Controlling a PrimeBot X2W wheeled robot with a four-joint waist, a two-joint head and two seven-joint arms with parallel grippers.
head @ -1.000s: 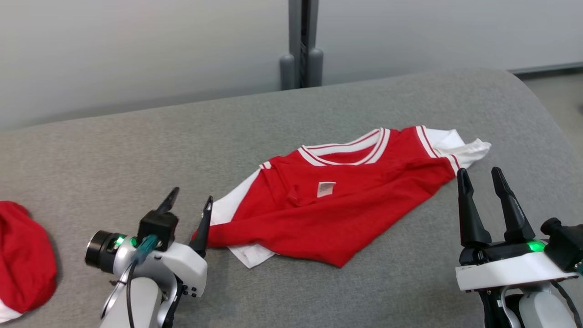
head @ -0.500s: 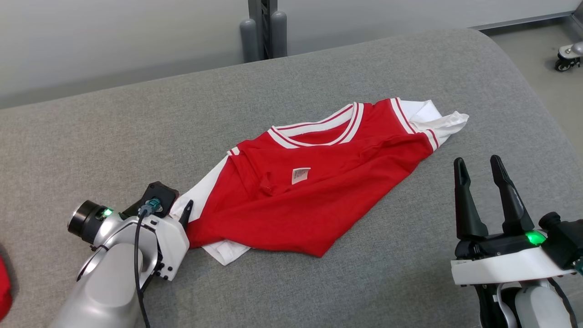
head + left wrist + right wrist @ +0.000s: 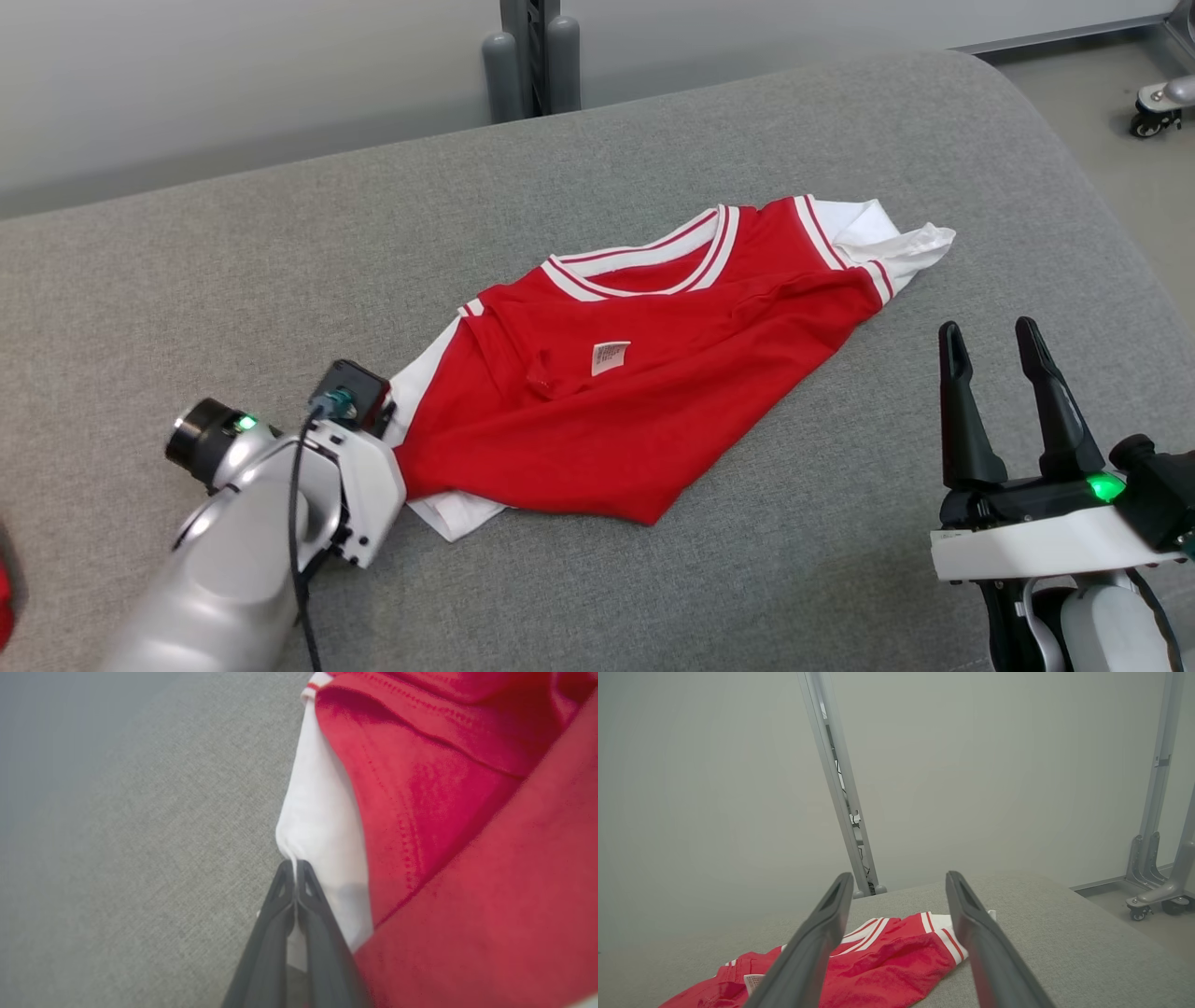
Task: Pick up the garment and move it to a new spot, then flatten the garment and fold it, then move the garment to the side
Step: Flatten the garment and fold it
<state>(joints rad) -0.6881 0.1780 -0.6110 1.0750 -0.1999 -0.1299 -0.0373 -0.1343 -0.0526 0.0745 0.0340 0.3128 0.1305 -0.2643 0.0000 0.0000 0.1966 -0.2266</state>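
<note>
A red garment (image 3: 644, 401) with white sleeves and a striped white collar lies crumpled across the grey padded surface (image 3: 280, 271). My left gripper (image 3: 295, 864) is shut on the edge of its white sleeve (image 3: 322, 826); in the head view the left wrist (image 3: 350, 439) covers the fingers at the garment's left end. My right gripper (image 3: 990, 341) stands open at the lower right, apart from the cloth, with nothing between its fingers. In the right wrist view the open right gripper (image 3: 899, 879) points over the garment (image 3: 878, 961) toward the wall.
A second red cloth (image 3: 5, 607) peeks in at the far left edge. A grey metal post (image 3: 529, 56) stands behind the surface, and a wheeled frame foot (image 3: 1158, 103) sits on the floor at the far right. The surface rounds off at its right end.
My left gripper went from open beside the garment's left end to down onto the white sleeve and shut on it. The head camera shifted; the right gripper stayed open.
</note>
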